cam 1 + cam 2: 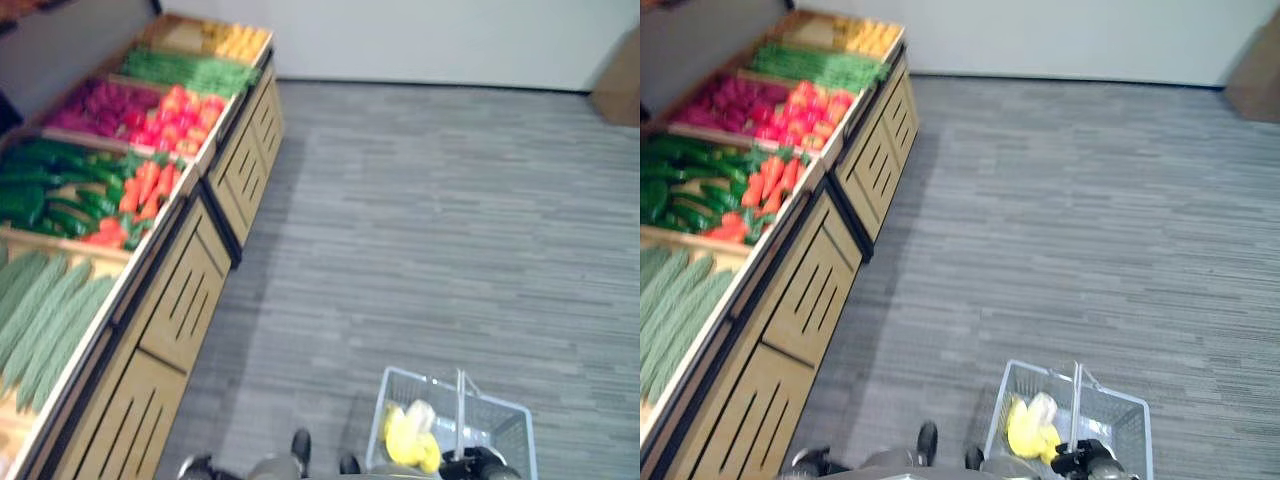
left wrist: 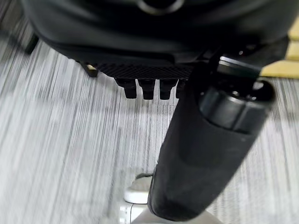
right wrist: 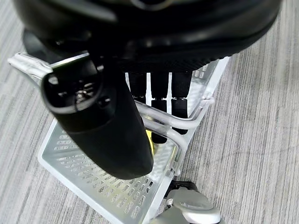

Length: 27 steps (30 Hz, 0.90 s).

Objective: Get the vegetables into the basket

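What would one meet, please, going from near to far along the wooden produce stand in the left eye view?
Pale green ridged gourds → dark green cucumbers with orange carrots beside them → purple-red vegetables with red tomatoes or peppers beside them → long green beans → yellow-orange produce at the far end.

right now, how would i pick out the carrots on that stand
Start at the long wooden stand on the robot's left, split into bins. Go to the bin just past the pale green gourds, the one heaped with dark green cucumbers. The carrots are the orange cluster at that bin's aisle-side edge, the only orange among the green.
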Motion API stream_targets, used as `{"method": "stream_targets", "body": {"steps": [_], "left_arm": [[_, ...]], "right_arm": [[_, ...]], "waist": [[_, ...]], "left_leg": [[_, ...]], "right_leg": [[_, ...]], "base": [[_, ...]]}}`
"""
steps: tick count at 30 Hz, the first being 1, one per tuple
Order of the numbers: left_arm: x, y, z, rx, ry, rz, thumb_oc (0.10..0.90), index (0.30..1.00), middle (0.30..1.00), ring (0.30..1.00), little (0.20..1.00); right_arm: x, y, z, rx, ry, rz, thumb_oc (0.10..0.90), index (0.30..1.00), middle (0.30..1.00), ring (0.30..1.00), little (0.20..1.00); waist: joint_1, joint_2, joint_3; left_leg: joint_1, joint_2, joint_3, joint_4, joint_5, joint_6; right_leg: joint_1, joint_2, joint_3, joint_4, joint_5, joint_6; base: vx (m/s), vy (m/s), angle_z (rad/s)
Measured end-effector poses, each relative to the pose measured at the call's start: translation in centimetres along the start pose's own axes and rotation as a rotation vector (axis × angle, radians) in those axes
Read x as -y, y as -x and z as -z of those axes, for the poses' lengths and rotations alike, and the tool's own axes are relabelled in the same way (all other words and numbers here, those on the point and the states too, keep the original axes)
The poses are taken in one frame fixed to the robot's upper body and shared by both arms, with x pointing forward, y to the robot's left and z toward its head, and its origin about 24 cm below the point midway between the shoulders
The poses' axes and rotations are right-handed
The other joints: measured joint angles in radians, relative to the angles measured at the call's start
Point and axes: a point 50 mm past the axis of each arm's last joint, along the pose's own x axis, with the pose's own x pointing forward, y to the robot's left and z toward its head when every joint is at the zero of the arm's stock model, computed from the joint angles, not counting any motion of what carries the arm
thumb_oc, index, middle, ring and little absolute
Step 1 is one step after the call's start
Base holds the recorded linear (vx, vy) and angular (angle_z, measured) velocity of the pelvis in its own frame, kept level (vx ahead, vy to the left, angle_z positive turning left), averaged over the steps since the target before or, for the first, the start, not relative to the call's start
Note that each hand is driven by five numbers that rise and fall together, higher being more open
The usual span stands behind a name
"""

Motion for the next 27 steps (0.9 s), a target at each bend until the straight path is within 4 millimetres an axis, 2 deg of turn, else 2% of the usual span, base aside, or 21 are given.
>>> {"method": "stream_targets", "body": {"steps": [1, 2, 4, 5, 6, 7, 9, 10, 12, 14, 15, 16, 18, 19, 20, 21, 22, 23, 25, 26, 27], "left_arm": [[-0.2, 0.0, -0.2, 0.002, 0.014, -0.005, 0.900, 1.000, 1.000, 1.000, 1.000], [-0.4, -0.1, -0.5, 0.011, 0.014, -0.009, 0.900, 1.000, 1.000, 1.000, 1.000], [-0.4, 0.0, 0.3, -0.014, 0.014, -0.007, 0.900, 1.000, 1.000, 1.000, 1.000], [-0.1, 0.0, 1.1, -0.046, 0.040, 0.002, 0.900, 1.000, 1.000, 1.000, 1.000], [0.1, 0.0, 0.8, -0.039, 0.049, 0.006, 0.900, 1.000, 1.000, 1.000, 1.000], [0.3, 0.0, 1.1, -0.045, 0.051, 0.012, 0.900, 1.000, 1.000, 1.000, 1.000], [0.6, 0.2, 2.3, -0.079, 0.054, 0.021, 0.900, 1.000, 1.000, 1.000, 1.000], [0.8, 0.2, 2.7, -0.096, 0.054, 0.025, 0.900, 1.000, 1.000, 1.000, 1.000], [1.5, 0.4, 3.4, -0.120, 0.058, 0.036, 0.900, 1.000, 1.000, 1.000, 1.000], [2.2, 0.6, 3.9, -0.135, 0.072, 0.053, 0.900, 1.000, 1.000, 1.000, 1.000], [2.1, 0.6, 4.4, -0.152, 0.104, 0.046, 0.900, 1.000, 1.000, 1.000, 1.000], [2.1, 0.7, 5.1, -0.170, 0.111, 0.045, 0.900, 1.000, 1.000, 1.000, 1.000], [1.8, 0.8, 6.0, -0.194, 0.110, 0.033, 0.900, 1.000, 1.000, 1.000, 1.000], [1.3, 0.8, 6.3, -0.206, 0.101, 0.008, 0.900, 1.000, 1.000, 1.000, 1.000], [0.9, 0.7, 6.3, -0.198, 0.093, -0.002, 0.900, 1.000, 1.000, 1.000, 1.000], [0.2, 0.7, 6.4, -0.191, 0.078, -0.016, 0.900, 1.000, 1.000, 1.000, 1.000], [-0.4, 0.5, 5.9, -0.167, 0.068, -0.030, 0.900, 1.000, 1.000, 1.000, 1.000], [-0.9, 0.3, 4.7, -0.128, 0.067, -0.042, 0.900, 1.000, 1.000, 1.000, 1.000], [-0.6, 0.0, 2.0, -0.052, 0.079, -0.033, 0.900, 1.000, 1.000, 1.000, 1.000], [0.0, 0.0, -0.3, 0.008, 0.091, -0.013, 0.900, 1.000, 1.000, 1.000, 1.000], [0.6, 0.0, -1.3, 0.032, 0.097, 0.004, 0.900, 1.000, 1.000, 1.000, 1.000]], "right_arm": [[0.0, 0.0, -0.3, 0.013, -0.003, -0.004, 0.400, 0.300, 0.300, 0.300, 0.300], [-0.1, 0.0, -0.4, 0.018, -0.003, -0.006, 0.400, 0.300, 0.300, 0.300, 0.300], [-0.1, 0.0, -0.1, 0.011, -0.004, -0.006, 0.400, 0.300, 0.300, 0.300, 0.300], [0.0, 0.0, 0.3, 0.001, -0.040, 0.000, 0.400, 0.300, 0.300, 0.300, 0.300], [0.2, 0.0, 0.2, -0.004, -0.050, 0.004, 0.400, 0.300, 0.300, 0.300, 0.300], [0.3, 0.0, 0.3, -0.008, -0.058, 0.011, 0.400, 0.300, 0.300, 0.300, 0.300], [0.4, 0.0, 0.2, -0.015, -0.057, 0.016, 0.400, 0.300, 0.300, 0.300, 0.300], [0.4, 0.0, 0.0, -0.011, -0.056, 0.013, 0.400, 0.300, 0.300, 0.300, 0.300], [0.3, -0.1, -0.3, -0.008, -0.044, 0.012, 0.400, 0.300, 0.300, 0.300, 0.300], [0.2, 0.0, 0.6, -0.035, -0.038, 0.010, 0.400, 0.300, 0.300, 0.300, 0.300], [0.0, 0.0, 1.0, -0.058, -0.026, 0.003, 0.400, 0.300, 0.300, 0.300, 0.300], [0.0, 0.1, 1.9, -0.082, -0.023, 0.004, 0.400, 0.300, 0.300, 0.300, 0.300], [0.0, 0.4, 3.4, -0.119, -0.014, 0.000, 0.400, 0.300, 0.300, 0.300, 0.300], [-0.7, 0.5, 4.0, -0.141, 0.024, -0.015, 0.400, 0.300, 0.300, 0.300, 0.300], [-1.3, 0.5, 4.2, -0.144, 0.021, -0.032, 0.400, 0.300, 0.300, 0.300, 0.300], [-2.1, 0.6, 4.0, -0.130, 0.022, -0.057, 0.400, 0.300, 0.300, 0.300, 0.300], [-2.8, 0.7, 4.0, -0.120, 0.036, -0.077, 0.400, 0.300, 0.300, 0.300, 0.300], [-3.3, 0.7, 3.7, -0.102, 0.042, -0.093, 0.400, 0.300, 0.300, 0.300, 0.300], [-3.2, 0.5, 2.2, -0.054, 0.036, -0.088, 0.400, 0.300, 0.300, 0.300, 0.300], [-2.9, 0.3, 1.1, -0.024, 0.020, -0.074, 0.400, 0.300, 0.300, 0.300, 0.300], [-2.6, 0.3, 0.6, 0.008, 0.006, -0.065, 0.400, 0.300, 0.300, 0.300, 0.300]], "waist": [[0.004, -0.009, 0.010], [0.006, -0.017, 0.019], [0.004, -0.026, 0.023], [0.001, -0.019, 0.015], [0.005, -0.006, 0.023], [0.016, -0.001, 0.035], [0.038, 0.021, 0.038], [0.045, 0.033, 0.041], [0.061, 0.045, 0.047], [0.081, 0.054, 0.042], [0.100, 0.049, 0.026], [0.118, 0.043, -0.008], [0.122, 0.023, -0.073], [0.109, 0.014, -0.110], [0.109, 0.005, -0.133], [0.115, -0.016, -0.154], [0.111, -0.041, -0.178], [0.111, -0.064, -0.194], [0.116, -0.071, -0.197], [0.127, -0.041, -0.169], [0.125, -0.012, -0.146]], "left_leg": [[-0.031, -0.008, 0.001, 0.052, 0.014, 0.000], [-0.053, -0.012, 0.008, 0.101, 0.004, 0.008], [-0.065, 0.006, 0.040, 0.146, -0.052, 0.057], [-0.065, 0.026, 0.059, -0.006, -0.067, 0.055], [-0.069, 0.029, 0.061, -0.062, -0.069, 0.054], [-0.081, 0.041, 0.047, -0.146, -0.066, 0.051], [-0.091, 0.061, -0.008, -0.293, -0.055, 0.036], [-0.113, 0.067, -0.028, -0.295, -0.052, 0.038], [-0.148, 0.076, -0.011, -0.295, -0.047, 0.043], [-0.160, 0.094, 0.091, -0.292, -0.050, 0.048], [-0.139, 0.095, 0.116, -0.271, -0.041, 0.095], [-0.131, 0.092, 0.131, -0.259, -0.033, 0.112], [-0.116, 0.076, 0.170, -0.253, -0.041, 0.120], [-0.049, 0.062, 0.213, -0.288, 0.025, 0.158], [-0.029, 0.063, 0.232, -0.292, 0.019, 0.182], [-0.011, 0.053, 0.241, -0.286, 0.009, 0.220], [0.008, 0.036, 0.251, -0.281, -0.016, 0.232], [0.026, 0.009, 0.258, -0.282, -0.044, 0.253], [0.042, -0.022, 0.246, -0.267, -0.082, 0.276], [0.081, -0.029, 0.238, -0.263, -0.124, 0.290], [0.118, -0.031, 0.220, -0.264, -0.136, 0.302]], "right_leg": [[-0.013, -0.004, -0.002, 0.023, -0.008, -0.010], [-0.015, -0.010, -0.015, 0.022, -0.008, -0.012], [0.010, -0.007, -0.023, 0.007, -0.008, -0.023], [0.008, 0.000, -0.016, -0.006, -0.035, -0.037], [0.006, 0.003, -0.016, -0.006, -0.029, -0.045], [0.007, 0.016, 0.002, -0.009, -0.021, -0.033], [0.013, 0.042, 0.051, -0.025, -0.021, -0.032], [0.025, 0.049, 0.069, -0.036, -0.021, -0.033], [0.061, 0.060, 0.108, -0.058, -0.032, -0.032], [0.102, 0.055, 0.150, -0.053, -0.054, -0.044], [0.163, 0.037, 0.208, -0.060, -0.103, -0.007], [0.173, 0.017, 0.230, -0.061, -0.120, 0.008], [0.197, -0.020, 0.241, -0.068, -0.148, 0.039], [0.186, -0.034, 0.204, 0.060, -0.178, 0.103], [0.153, -0.035, 0.184, 0.156, -0.178, 0.139], [0.120, -0.042, 0.167, 0.251, -0.185, 0.184], [0.100, -0.066, 0.150, 0.302, -0.179, 0.192], [0.064, -0.119, 0.120, 0.396, -0.128, 0.233], [0.023, -0.164, 0.111, 0.483, -0.117, 0.243], [-0.040, -0.199, 0.045, 0.610, 0.035, 0.225], [-0.072, -0.228, -0.025, 0.706, 0.044, 0.203]], "base": [[0.10, -0.054, 0.07], [0.18, -0.037, 0.03], [0.27, -0.028, 0.12], [0.24, 0.014, 0.27], [0.25, 0.030, 0.23], [0.25, 0.036, -0.16], [0.31, 0.056, -0.45], [0.35, 0.095, -0.59], [0.41, 0.156, -0.63], [0.57, 0.264, -0.92], [0.66, 0.332, -1.12], [0.62, 0.295, -1.04], [0.47, 0.175, -0.55], [0.44, 0.168, -0.40], [0.42, 0.182, -0.44], [0.38, 0.192, -0.38], [0.36, 0.213, -0.32], [0.33, 0.240, -0.15], [0.31, 0.322, 0.02], [0.29, 0.359, 0.16], [0.31, 0.329, 0.28]]}}
